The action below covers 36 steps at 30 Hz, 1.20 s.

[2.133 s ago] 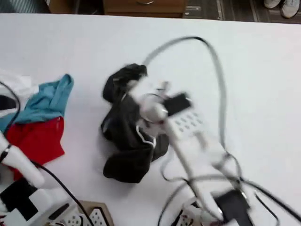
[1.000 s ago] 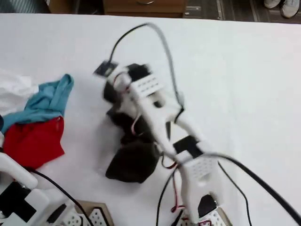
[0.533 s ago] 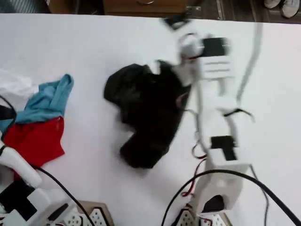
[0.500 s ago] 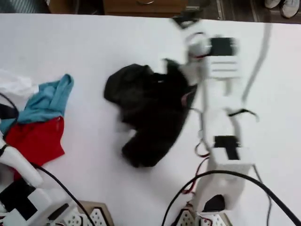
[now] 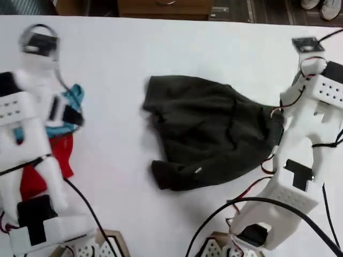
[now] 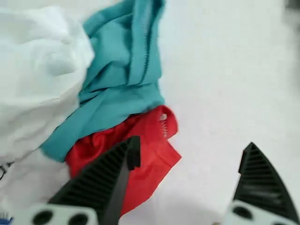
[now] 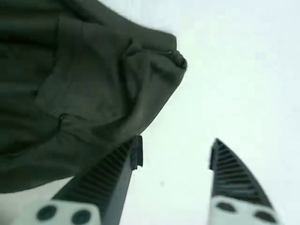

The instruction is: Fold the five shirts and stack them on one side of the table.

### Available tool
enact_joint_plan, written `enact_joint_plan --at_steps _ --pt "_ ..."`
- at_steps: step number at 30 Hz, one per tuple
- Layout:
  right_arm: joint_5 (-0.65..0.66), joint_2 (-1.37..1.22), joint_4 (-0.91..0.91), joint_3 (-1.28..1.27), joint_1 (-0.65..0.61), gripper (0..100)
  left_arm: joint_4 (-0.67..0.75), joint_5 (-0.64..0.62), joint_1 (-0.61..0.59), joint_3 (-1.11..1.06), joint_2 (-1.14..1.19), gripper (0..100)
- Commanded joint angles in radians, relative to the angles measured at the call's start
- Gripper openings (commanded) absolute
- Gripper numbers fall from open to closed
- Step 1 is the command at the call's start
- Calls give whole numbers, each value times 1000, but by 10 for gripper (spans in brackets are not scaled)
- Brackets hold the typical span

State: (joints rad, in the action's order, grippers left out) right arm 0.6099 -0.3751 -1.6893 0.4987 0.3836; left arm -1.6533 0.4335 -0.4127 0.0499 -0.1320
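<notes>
A dark shirt (image 5: 209, 131) lies spread out at the middle of the white table (image 5: 161, 48). My right arm (image 5: 311, 107) stands at its right edge. In the right wrist view my right gripper (image 7: 176, 150) is open over bare table, just beside the rumpled hem of the dark shirt (image 7: 70, 84), with nothing between its fingers. At the left, my left arm (image 5: 27, 107) hangs over a pile of shirts. My left gripper (image 6: 190, 154) is open above the red shirt (image 6: 136, 154), with the teal shirt (image 6: 122, 70) and white shirt (image 6: 33, 70) beyond it.
Black cables (image 5: 86, 209) trail from both arm bases along the near edge of the table. Teal (image 5: 76, 96) and red cloth (image 5: 64, 147) peek out beside the left arm. Wooden furniture (image 5: 161, 8) stands beyond the far edge.
The right arm dragged the bunched dark shirt to the right, spreading it out, and let it go. The left arm rose from the near left corner over the shirt pile.
</notes>
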Motion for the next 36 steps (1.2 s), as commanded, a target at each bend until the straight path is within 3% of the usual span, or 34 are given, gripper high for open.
enact_joint_plan --at_steps 1,8,13,18,25,36 --pt "101 90 -15 -75 13 310 84 -2 109 -104 -5 351" --pt "440 380 -12 -531 -88 232 204 -2 195 -271 -5 351" --pt "488 700 28 -842 -220 218 213 -6 184 -285 -6 351" --pt "445 924 219 -1094 -360 218 213 -5 121 -280 -8 351" --pt "83 909 638 -1227 -380 217 207 2 26 -282 -8 351" --pt "61 559 835 -1220 -374 217 206 41 -61 -283 -8 351"
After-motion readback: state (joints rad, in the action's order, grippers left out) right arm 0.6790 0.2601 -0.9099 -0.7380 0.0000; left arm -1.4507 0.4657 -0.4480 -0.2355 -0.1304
